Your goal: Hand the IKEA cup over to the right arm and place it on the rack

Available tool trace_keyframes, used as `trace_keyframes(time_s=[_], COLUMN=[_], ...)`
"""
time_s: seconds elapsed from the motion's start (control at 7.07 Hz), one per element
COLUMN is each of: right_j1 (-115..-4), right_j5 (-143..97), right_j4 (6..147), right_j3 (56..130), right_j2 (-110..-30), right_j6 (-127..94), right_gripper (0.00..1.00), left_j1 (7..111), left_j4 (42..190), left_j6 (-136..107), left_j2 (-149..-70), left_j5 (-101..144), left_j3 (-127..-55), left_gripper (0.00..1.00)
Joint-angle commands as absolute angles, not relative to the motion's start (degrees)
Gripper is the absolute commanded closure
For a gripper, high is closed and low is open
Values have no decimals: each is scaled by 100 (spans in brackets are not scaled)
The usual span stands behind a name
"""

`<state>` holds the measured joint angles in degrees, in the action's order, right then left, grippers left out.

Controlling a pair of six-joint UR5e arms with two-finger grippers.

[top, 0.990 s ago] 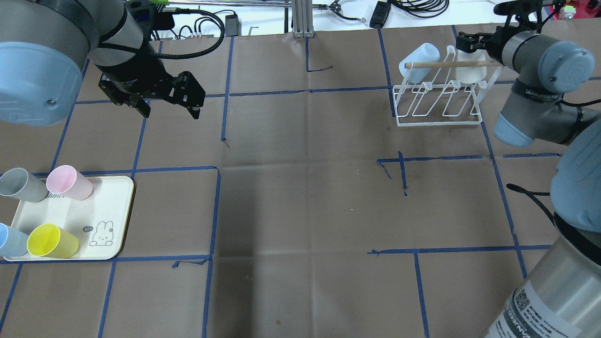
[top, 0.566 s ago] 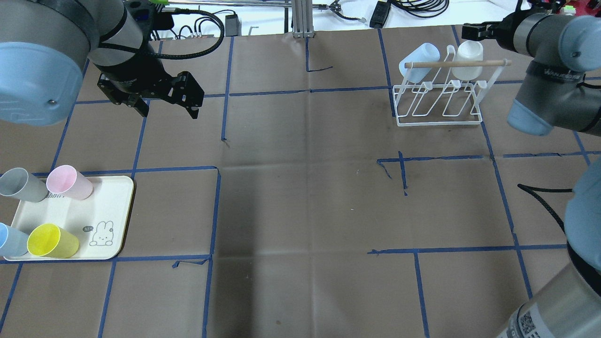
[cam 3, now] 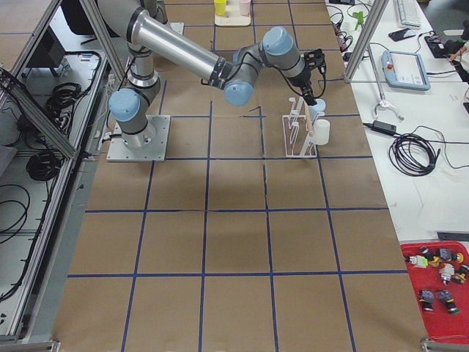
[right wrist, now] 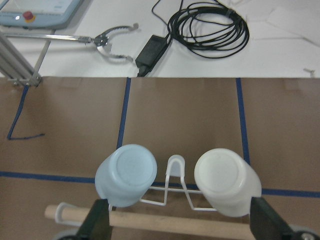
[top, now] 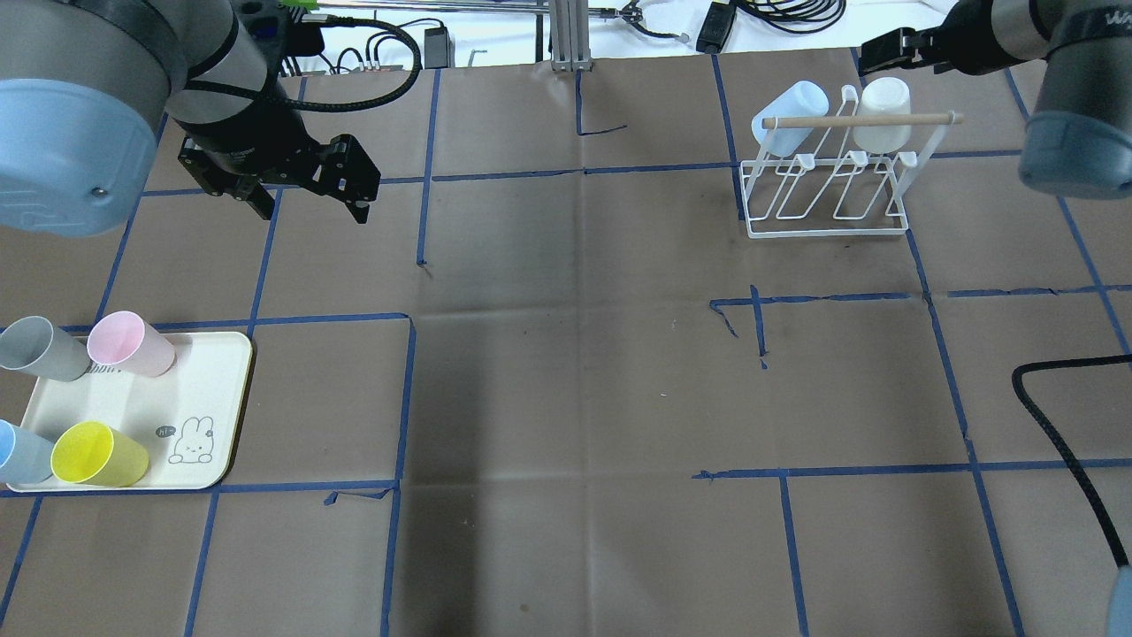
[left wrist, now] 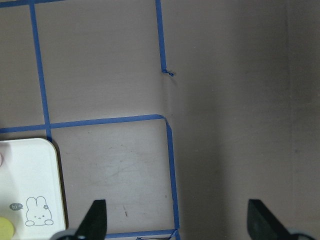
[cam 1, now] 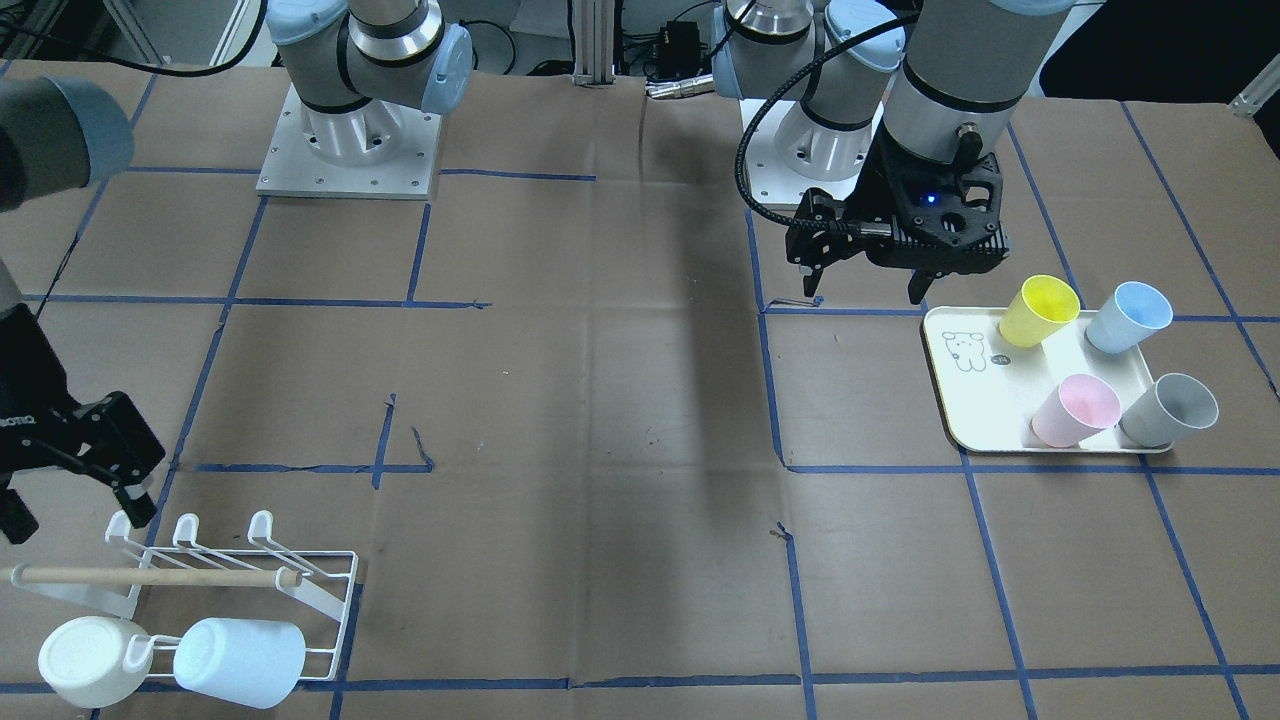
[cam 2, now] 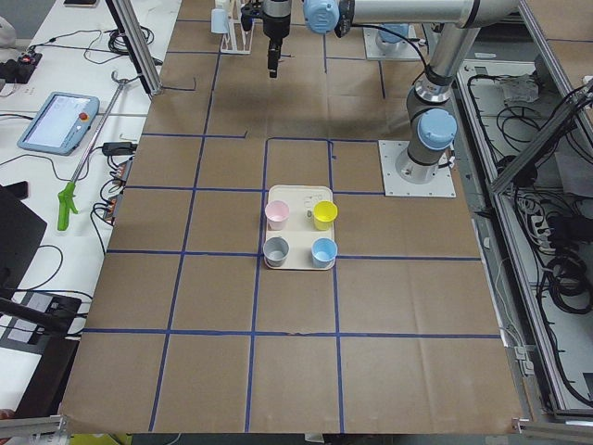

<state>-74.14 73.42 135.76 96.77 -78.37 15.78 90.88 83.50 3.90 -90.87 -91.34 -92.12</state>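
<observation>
At the far right end of the surface, the white wire rack (top: 827, 233) carries the white IKEA cup (top: 884, 97) on an end prong of its outer row, the row on the side away from the robot. The cup is upside down: its mouth sits over the prong and its closed base points up and outward. Its long axis tilts away from the robot, so the wrist view meets the base nearly square on. A pale blue cup (top: 800, 99) leans the same way on the other end prong of that row, with a bare prong (right wrist: 175, 162) between the two. The light wooden rod (top: 858, 119) runs across the rack on the robot's side of both cups.

The right gripper (cam 1: 75, 520) hangs above the rack, clear of the white cup. Its fingers (right wrist: 100, 222) are spread wide with nothing between them, and in its own camera they frame both cup bases.

On the other side of the surface, the left gripper (top: 311, 208) hovers over bare brown paper. Its fingers (left wrist: 95, 220) are also wide apart and hold nothing. Near it lies the cream tray (top: 221, 398) with a rabbit print. A grey cup (top: 40, 349), a pink cup (top: 133, 343), a second pale blue cup (top: 19, 451) and a yellow cup (top: 97, 454) stand upright on the tray, mouths up.
</observation>
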Motion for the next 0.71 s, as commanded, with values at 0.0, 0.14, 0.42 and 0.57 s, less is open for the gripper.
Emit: trace_keyframes(time_s=[0.0,0.14,0.42,0.57], right_j1=[-8057,-8234,-8341,-8341], right_j5=[7847,8014,8120,8478], right_j4=[11313,10189,8802,8206], right_j3=[9073,8862,8850,8833], right_j2=[-8330,-8497,-8988,-9261], right_j6=[1129,464,131,141], right_gripper=[0,0,0,0], left_j1=[9088,9088,9088,9088], left_j4=[8350,8350,8350,8350], left_j6=[396,396,396,361], left_j2=[-9088,-9097,-9097,-9088], left_j5=[-9123,-9123,-9114,-9088], left_j3=[-9220,-9220,-9220,-9220], left_gripper=[0,0,0,0])
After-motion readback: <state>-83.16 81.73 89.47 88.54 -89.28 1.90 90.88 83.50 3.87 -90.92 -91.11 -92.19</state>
